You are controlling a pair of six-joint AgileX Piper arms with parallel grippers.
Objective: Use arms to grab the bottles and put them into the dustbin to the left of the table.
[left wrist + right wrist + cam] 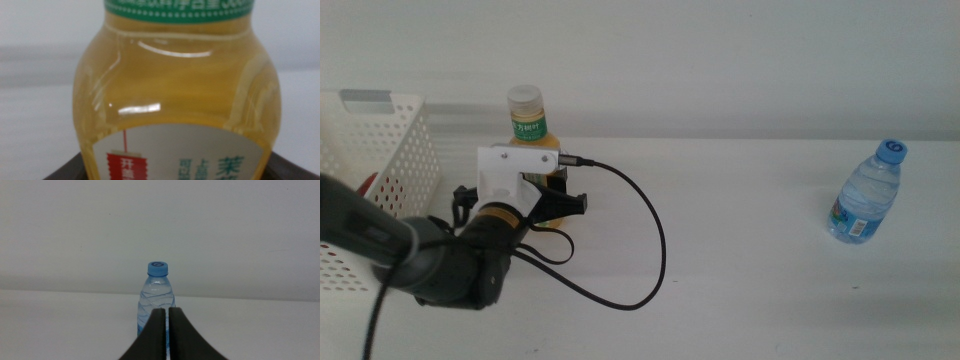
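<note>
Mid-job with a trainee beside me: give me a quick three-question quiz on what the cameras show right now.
1. True or false: the left gripper is at the yellow juice bottle, near the white basket.
2. The cap of the water bottle is: A red, B blue, C white.
3. Fill in: the right gripper, out of the middle view, has its fingers closed and points at the ____ bottle.
Key: 1 true; 2 B; 3 water.
</note>
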